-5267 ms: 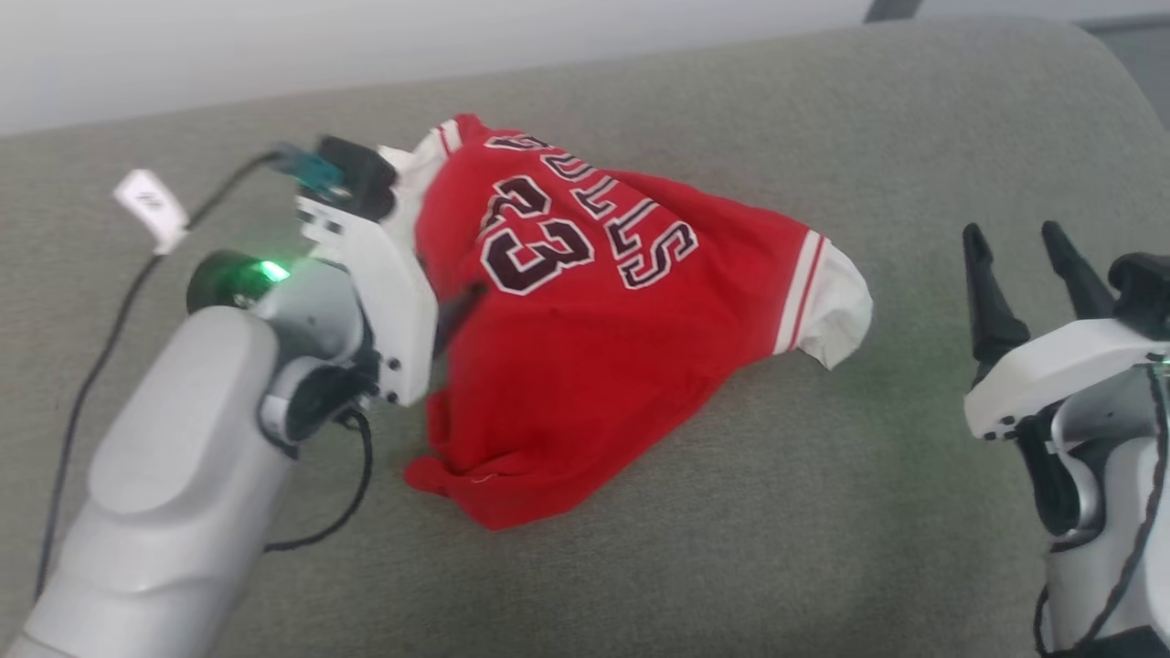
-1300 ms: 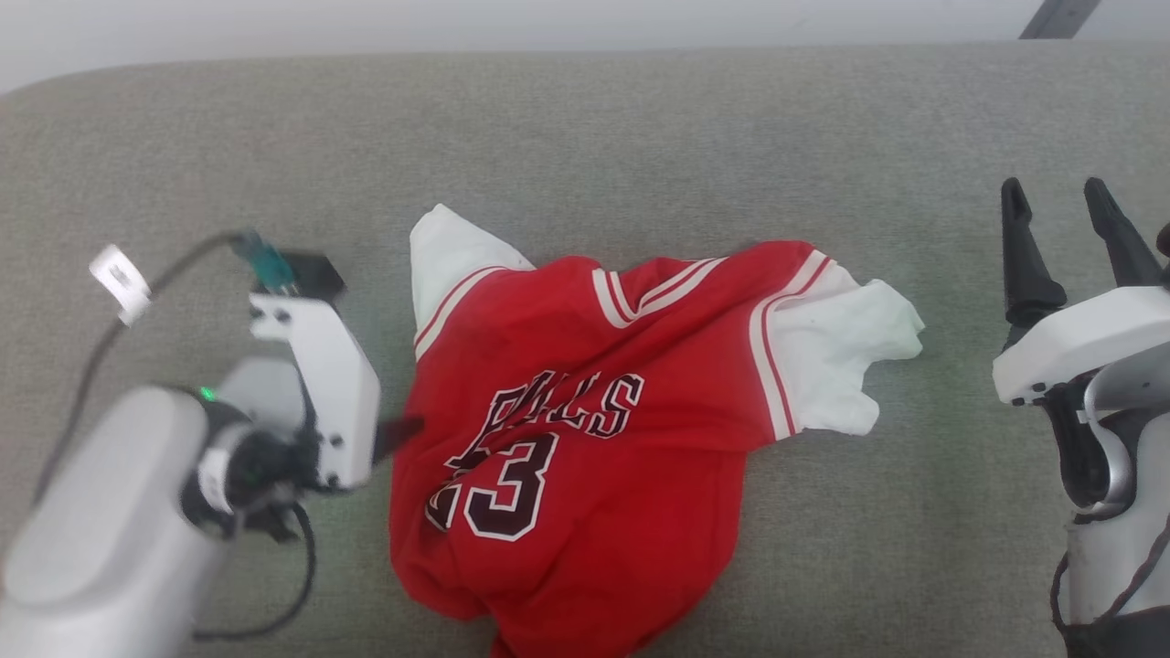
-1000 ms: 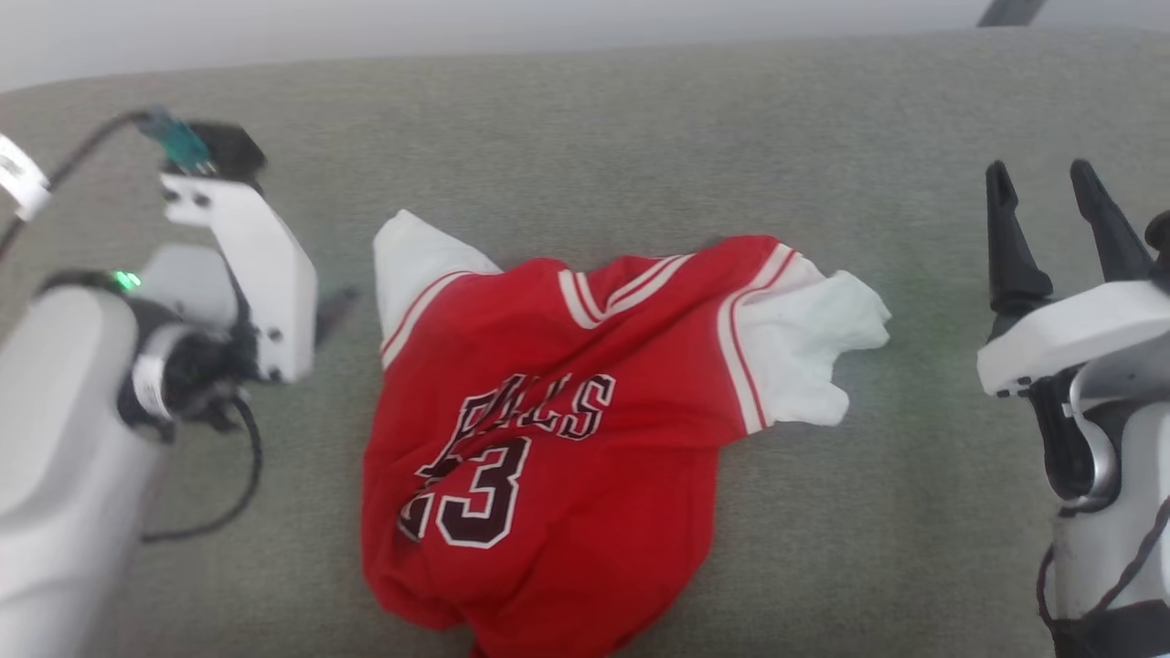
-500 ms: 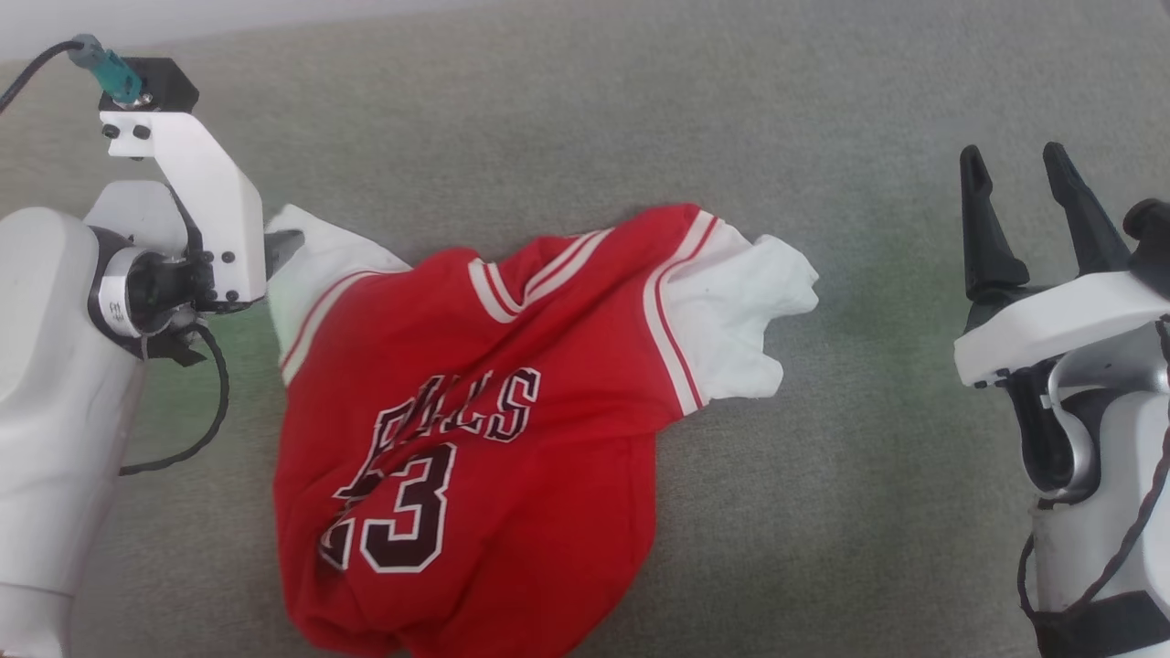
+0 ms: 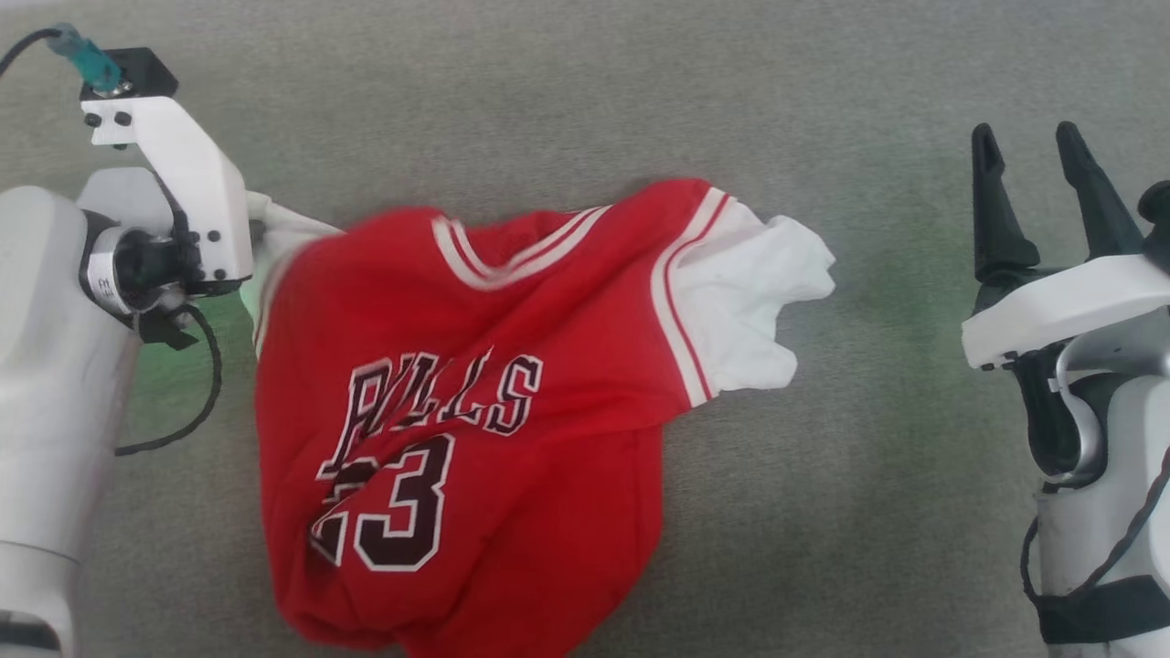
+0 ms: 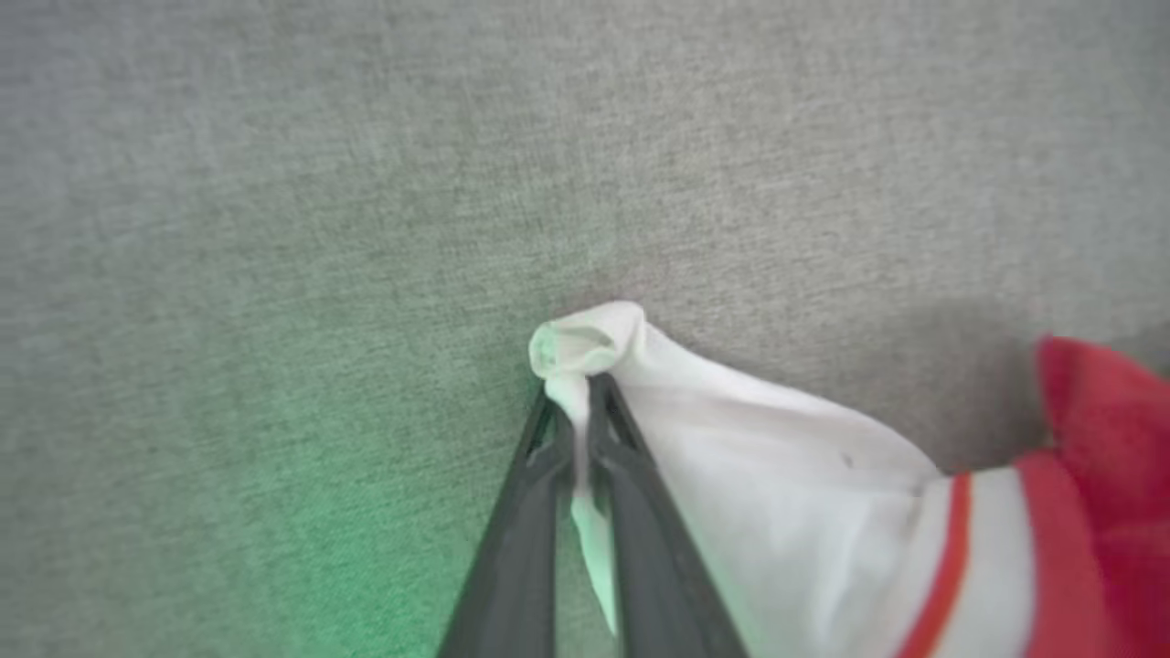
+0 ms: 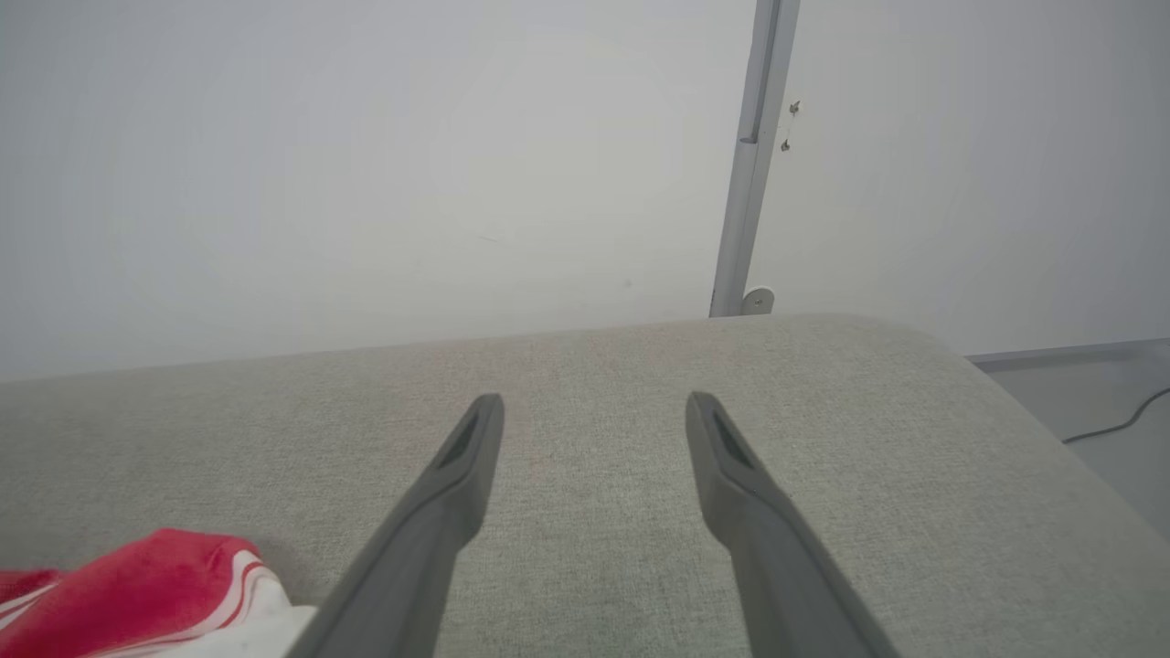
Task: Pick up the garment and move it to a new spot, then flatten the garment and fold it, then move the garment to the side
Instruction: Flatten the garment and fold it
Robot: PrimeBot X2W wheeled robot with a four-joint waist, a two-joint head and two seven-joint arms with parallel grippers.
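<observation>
The garment, a red jersey T-shirt with white sleeves and black "BULLS 23" lettering, lies rumpled and face up on the grey cushion. My left gripper is shut on the tip of one white sleeve, pinching the cloth between its two dark fingers; in the head view that hand sits at the shirt's upper left corner. The other white sleeve lies bunched at the right. My right gripper stands open well to the right of the shirt, fingers spread with nothing between them.
The grey fabric cushion curves off at its right end toward the floor. A white wall with a grey vertical strip stands behind it. A black cable loops from my left wrist.
My left gripper moved from the shirt's left side up to the left sleeve, closed on it and is pulling it leftward. The head camera tilted down. The right arm moved a little.
</observation>
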